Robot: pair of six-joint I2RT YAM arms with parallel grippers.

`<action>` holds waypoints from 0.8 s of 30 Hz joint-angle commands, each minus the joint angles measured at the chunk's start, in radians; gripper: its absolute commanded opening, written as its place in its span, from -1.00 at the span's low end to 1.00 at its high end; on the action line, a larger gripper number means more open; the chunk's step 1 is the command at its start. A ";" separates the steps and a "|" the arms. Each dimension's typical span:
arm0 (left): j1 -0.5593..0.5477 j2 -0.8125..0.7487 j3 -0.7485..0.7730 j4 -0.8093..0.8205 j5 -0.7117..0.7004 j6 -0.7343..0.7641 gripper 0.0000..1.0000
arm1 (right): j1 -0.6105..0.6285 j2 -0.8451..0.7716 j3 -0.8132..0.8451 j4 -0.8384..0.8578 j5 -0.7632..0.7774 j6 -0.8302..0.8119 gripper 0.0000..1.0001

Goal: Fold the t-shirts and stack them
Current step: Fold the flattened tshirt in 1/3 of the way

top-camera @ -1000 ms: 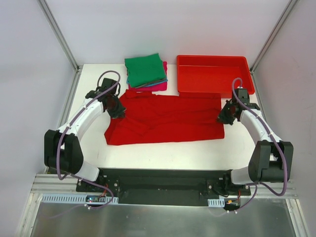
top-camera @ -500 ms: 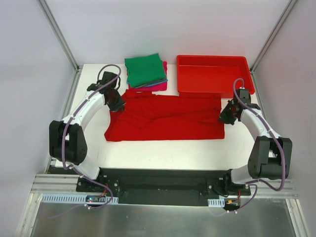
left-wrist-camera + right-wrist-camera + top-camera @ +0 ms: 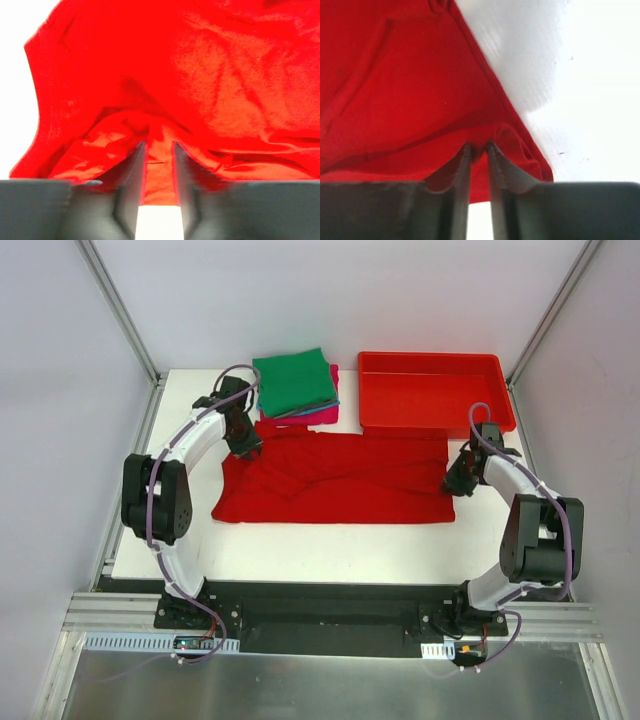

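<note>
A large red t-shirt (image 3: 340, 480) lies spread across the middle of the white table, partly folded lengthwise. My left gripper (image 3: 244, 443) is opening at its far left edge; the left wrist view shows red cloth (image 3: 210, 85) between the fingers (image 3: 131, 185). My right gripper (image 3: 455, 478) is opening at the shirt's right edge; the right wrist view shows a fold of red cloth (image 3: 405, 90) between the fingers (image 3: 462, 185). A stack of folded shirts stands behind the red one: green (image 3: 293, 381) on top, teal-blue (image 3: 264, 406) and magenta-pink (image 3: 322, 415) edges below.
A rigid red plastic bin (image 3: 434, 390) stands at the back right, just beyond the shirt's far right corner. Bare white table (image 3: 330, 545) runs along the front of the shirt. Metal frame posts rise at both back corners.
My left gripper has moved away from me, dragging the shirt's left part toward the folded stack. The right gripper has shifted only slightly.
</note>
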 commanded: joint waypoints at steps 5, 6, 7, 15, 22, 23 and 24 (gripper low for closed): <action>0.013 -0.013 0.079 -0.074 -0.110 0.052 0.98 | -0.022 0.021 0.109 -0.042 0.103 -0.029 0.33; 0.011 -0.042 0.073 -0.077 -0.118 0.050 0.98 | -0.022 0.001 0.105 -0.047 0.114 -0.036 0.42; 0.011 -0.070 0.059 -0.075 -0.120 0.046 0.98 | -0.022 -0.026 0.096 -0.048 0.127 -0.044 0.60; 0.011 -0.305 -0.260 0.019 0.035 -0.043 0.98 | 0.035 -0.217 -0.104 0.094 -0.111 -0.076 0.92; 0.011 -0.205 -0.365 0.136 0.155 -0.043 0.98 | 0.156 -0.013 -0.047 0.116 -0.067 -0.066 0.93; 0.013 -0.184 -0.368 0.138 0.164 -0.043 0.98 | 0.156 0.009 -0.044 0.101 -0.052 -0.041 0.93; 0.011 -0.170 -0.378 0.146 0.167 -0.042 0.98 | 0.156 0.022 -0.047 0.082 -0.032 -0.018 0.93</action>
